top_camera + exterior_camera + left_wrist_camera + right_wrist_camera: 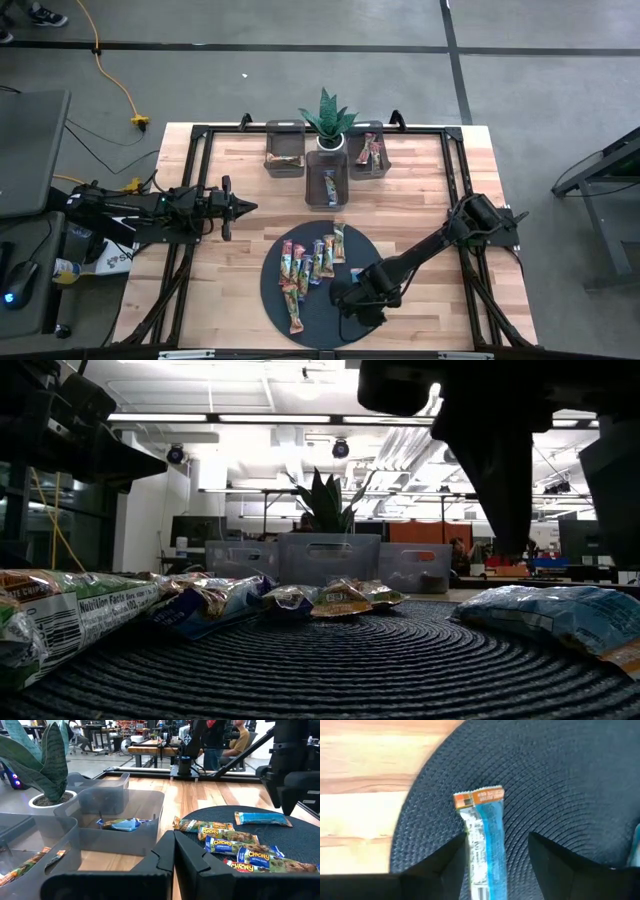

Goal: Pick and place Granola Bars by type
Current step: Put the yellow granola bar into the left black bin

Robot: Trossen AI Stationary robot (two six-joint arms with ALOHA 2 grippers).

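Note:
Several granola bars (pixel 310 265) lie flat on the dark round mat (pixel 285 310) near the table's front edge. One blue-wrapped bar (pixel 486 835) lies apart on the mat's right side (pixel 262 818). My right gripper (pixel 497 857) hangs open just above it, pointing steeply down, one finger on either side of the bar's near end and neither touching it. In the low view its fingers (pixel 505 480) end above the bar (pixel 560 615). My left gripper (pixel 245 207) waits level over the table's left side, fingers shut (pixel 173 850) on nothing.
Three translucent grey bins (pixel 285 148) (pixel 328 180) (pixel 370 152) stand at the far middle, each holding at least one bar. A potted plant (pixel 328 125) stands between them. Bare wood lies to the left and right of the mat.

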